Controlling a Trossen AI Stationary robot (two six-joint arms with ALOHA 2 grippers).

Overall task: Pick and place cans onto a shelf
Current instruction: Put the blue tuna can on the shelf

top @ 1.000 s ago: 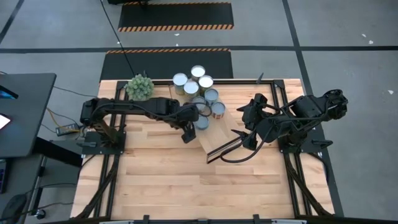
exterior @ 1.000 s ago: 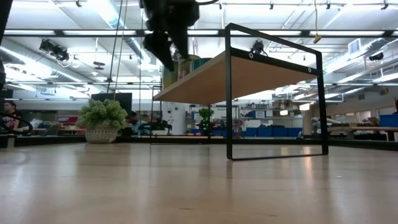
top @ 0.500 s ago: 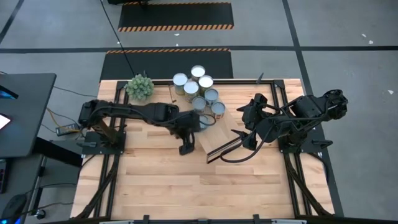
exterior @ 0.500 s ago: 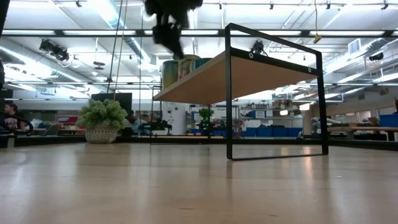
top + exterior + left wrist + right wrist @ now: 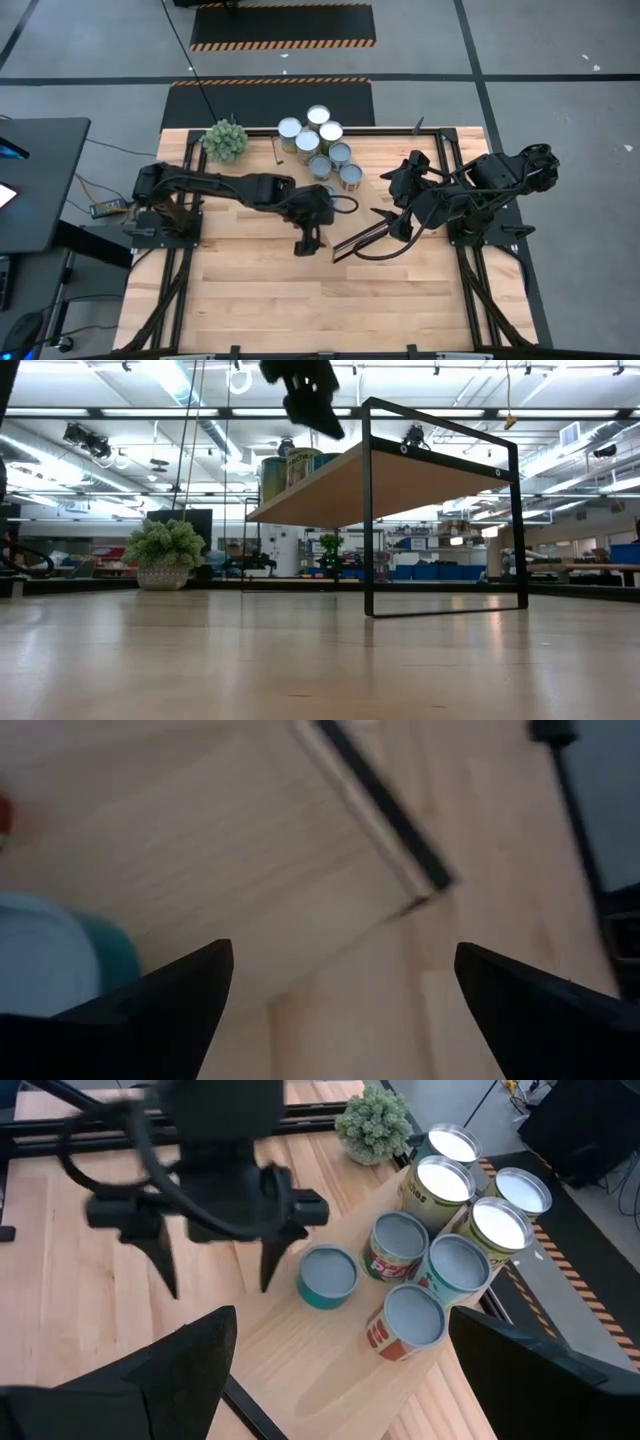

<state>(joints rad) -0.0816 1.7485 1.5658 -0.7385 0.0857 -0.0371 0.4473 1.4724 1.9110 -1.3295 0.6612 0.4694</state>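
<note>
Tabletop (image 5: 250,290) below, left gripper (image 5: 215,1275) hovers, apparently empty, beside cans (image 5: 440,1230).

Bright, even light from ceiling strips (image 5: 180,385). The table (image 5: 330,290) shows only soft shadows. The left wrist view is blurred; can tops (image 5: 440,1180) glare white.

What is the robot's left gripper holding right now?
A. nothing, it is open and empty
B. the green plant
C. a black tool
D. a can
A. The left gripper hangs over the shelf with its fingers spread and nothing between them; the nearest can, the teal one, stands free beside it on the board.
</note>
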